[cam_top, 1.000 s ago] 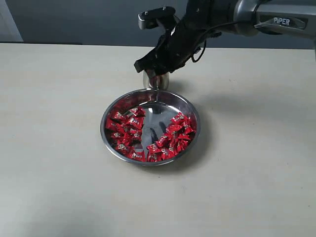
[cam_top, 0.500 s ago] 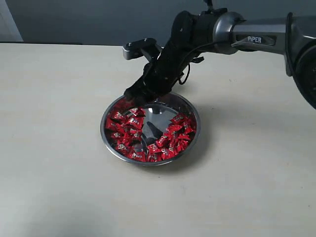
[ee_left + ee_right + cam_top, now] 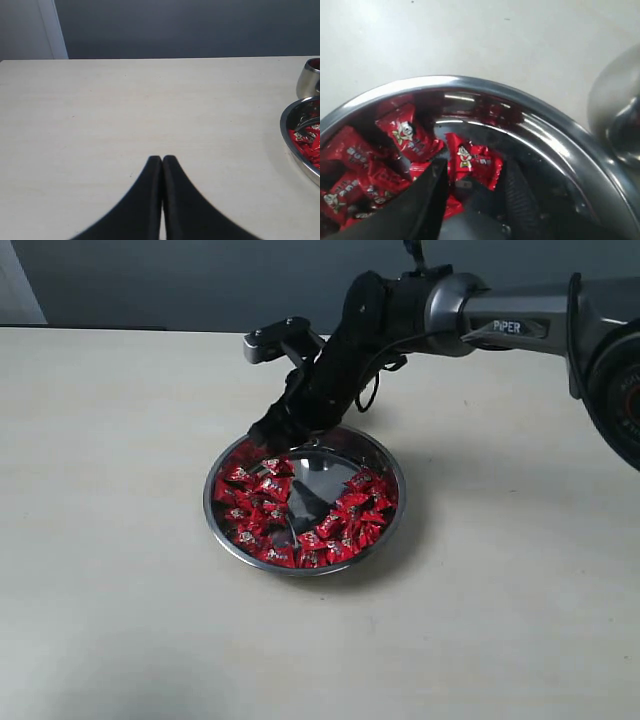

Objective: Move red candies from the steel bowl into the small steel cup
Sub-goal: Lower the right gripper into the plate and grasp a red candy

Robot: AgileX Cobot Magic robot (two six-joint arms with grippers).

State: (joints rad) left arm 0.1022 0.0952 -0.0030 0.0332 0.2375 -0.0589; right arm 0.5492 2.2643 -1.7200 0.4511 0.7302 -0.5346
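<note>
The red candies (image 3: 262, 502) are light and small, but their shiny wrappers look slippery and soft, so I would pinch one across its thick middle, not by the twisted ends. They lie in the steel bowl (image 3: 305, 573). The right gripper (image 3: 472, 175) hangs above the bowl, jaws apart; whether its fingers touch a candy is unclear. The small steel cup (image 3: 615, 110) stands just beside the bowl.

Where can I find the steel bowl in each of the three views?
Exterior view: the steel bowl sits in the middle of the picture.
Left wrist view: only part of it shows at the picture's edge, beside the small steel cup.
Right wrist view: it fills most of the picture.
Shared landmark: the red candies inside it.
</note>
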